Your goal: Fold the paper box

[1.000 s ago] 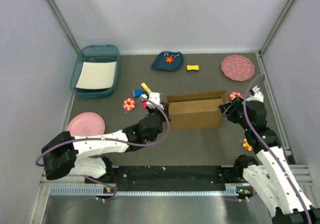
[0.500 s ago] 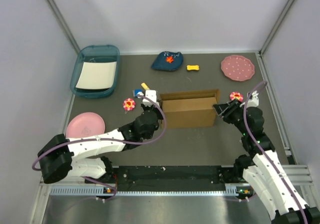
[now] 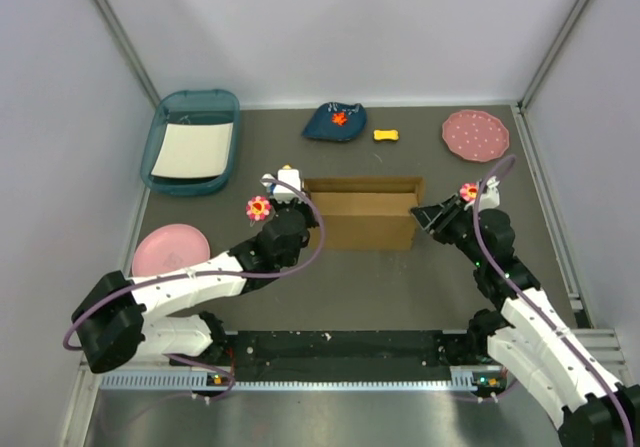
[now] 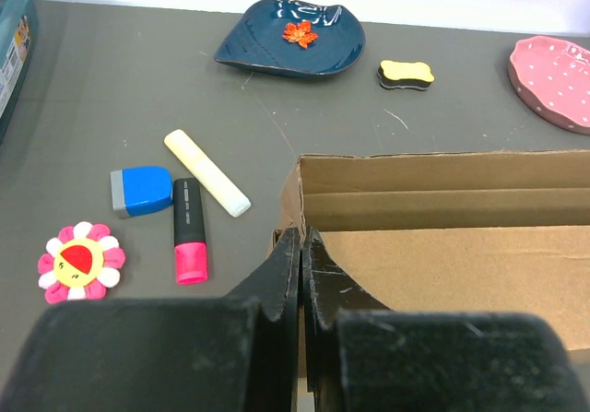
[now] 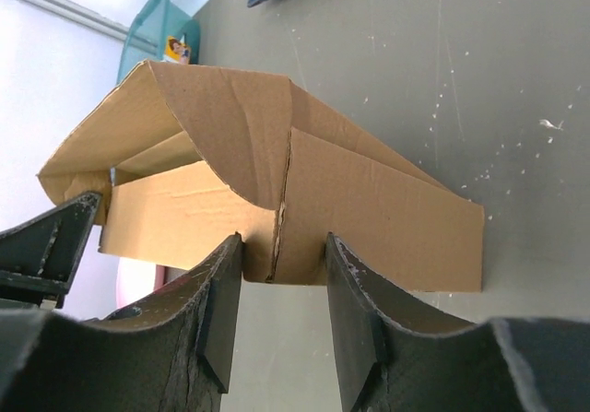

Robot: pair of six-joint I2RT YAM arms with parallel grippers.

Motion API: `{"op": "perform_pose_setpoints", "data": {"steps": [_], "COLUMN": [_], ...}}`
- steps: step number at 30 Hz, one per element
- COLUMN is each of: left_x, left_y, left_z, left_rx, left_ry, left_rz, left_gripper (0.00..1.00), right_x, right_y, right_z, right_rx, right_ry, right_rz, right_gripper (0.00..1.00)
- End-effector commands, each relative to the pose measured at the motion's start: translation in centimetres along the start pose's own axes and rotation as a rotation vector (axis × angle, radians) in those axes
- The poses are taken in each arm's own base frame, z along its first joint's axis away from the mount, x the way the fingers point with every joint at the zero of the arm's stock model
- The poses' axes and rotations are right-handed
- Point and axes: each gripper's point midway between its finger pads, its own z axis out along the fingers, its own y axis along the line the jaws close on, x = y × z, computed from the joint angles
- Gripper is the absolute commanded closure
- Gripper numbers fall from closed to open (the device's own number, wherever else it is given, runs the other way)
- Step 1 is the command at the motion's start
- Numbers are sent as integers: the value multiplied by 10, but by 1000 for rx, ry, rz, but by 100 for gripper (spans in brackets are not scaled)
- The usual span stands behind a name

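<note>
Overhead, the paper box [image 3: 365, 215] sits mid-table between the 2 arms, well apart from the teal tray [image 3: 190, 145] at the far left. The left gripper [image 3: 298, 212] is at its left end and the right gripper [image 3: 428, 214] at its right end. The box stands as a long trough with its top open

From the left wrist, the left gripper [image 4: 300, 246] has its jaws pressed together with thin cardboard between them. Its tips are at the left corner of the paper box [image 4: 442, 255], apparently gripping the end wall. The long walls stand upright, and a pink marker [image 4: 189, 232] and a flower toy [image 4: 78, 260] lie near that end

From the right wrist, the right gripper [image 5: 281, 260] has its jaws partway apart, 1 on each side of a creased corner of the paper box [image 5: 369, 209]. Cardboard is in the gap, but not yet pinched. The end flap there leans inward and is not tucked

As a judgement, the fold is roughly midway: the long sides are raised, but the ends are not yet locked in place and the lid is not closed
</note>
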Motion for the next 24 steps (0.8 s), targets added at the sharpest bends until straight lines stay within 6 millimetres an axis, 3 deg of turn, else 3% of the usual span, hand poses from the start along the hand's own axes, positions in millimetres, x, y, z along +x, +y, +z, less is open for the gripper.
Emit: {"op": "perform_pose_setpoints", "data": {"steps": [1, 2, 4, 5, 11, 16, 24], "left_x": [81, 82, 81, 82, 83, 83, 85], "left_y": [32, 32, 32, 32, 36, 38, 37], "left_z": [-10, -10, -9, -10, -10, -11, -12], "left_rx": [-35, -37, -39, -39, -47, -48, -41], "left_ry": [258, 263, 260, 262, 259, 253, 251], "left_rz": [244, 249, 252, 256, 259, 252, 249], "left_gripper": [100, 100, 100, 100, 100, 100, 100], "right_x": [50, 36, 26, 10, -40, -60, -69], "right_y": [-46, -35, -40, -26, -10, 8, 36], "right_z": [-18, -22, -31, -36, -54, -46, -23], "right_rx": [188, 171, 231, 210, 260, 247, 155], "right_ry": [215, 178, 164, 128, -9, -37, -32], "right_rz": [-71, -110, -156, -207, -349, -386, -390], "right_gripper": [60, 59, 59, 58, 56, 56, 56]}}
